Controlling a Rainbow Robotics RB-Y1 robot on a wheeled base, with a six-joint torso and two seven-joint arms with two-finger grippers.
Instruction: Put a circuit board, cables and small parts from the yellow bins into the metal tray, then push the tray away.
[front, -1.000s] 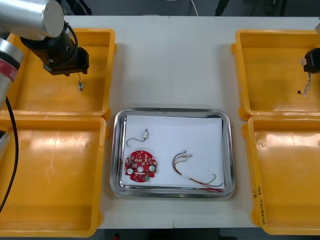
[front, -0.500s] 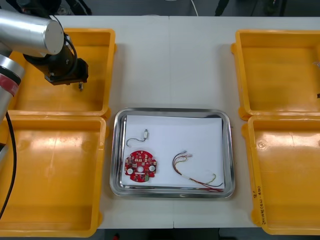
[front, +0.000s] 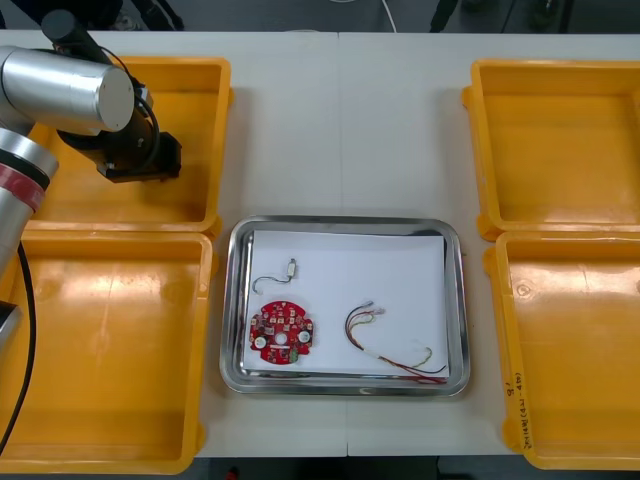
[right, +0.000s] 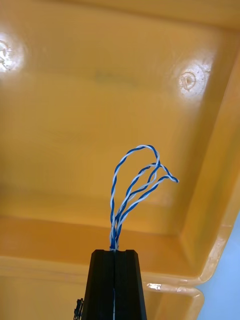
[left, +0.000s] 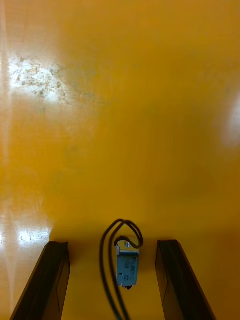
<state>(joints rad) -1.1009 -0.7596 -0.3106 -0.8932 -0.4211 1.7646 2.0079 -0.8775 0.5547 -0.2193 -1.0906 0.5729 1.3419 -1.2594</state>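
My left gripper (front: 141, 161) hangs low in the far-left yellow bin (front: 60, 195). In the left wrist view it is open (left: 112, 245), and a small metal part with a looped black cable (left: 126, 264) lies on the bin floor between its fingers (left: 52, 280). My right gripper (right: 115, 252) is shut on a twisted blue and white cable (right: 134, 192), held above a yellow bin's floor (right: 100, 100). The metal tray (front: 455, 300), white inside, holds a round red circuit board (front: 281, 334), a black cable with a small metal part (front: 276, 274) and a red and yellow cable (front: 388, 345).
Two yellow bins on the right, far (front: 555, 140) and near (front: 570, 350), have bare floors in the front view, as does the near-left bin (front: 100, 350). Light table (front: 345, 120) stretches beyond the tray's far side.
My left gripper has shifted toward the tray side of its bin and now covers the small part in the front view. The right gripper with its cable has slid out past the front view's right edge.
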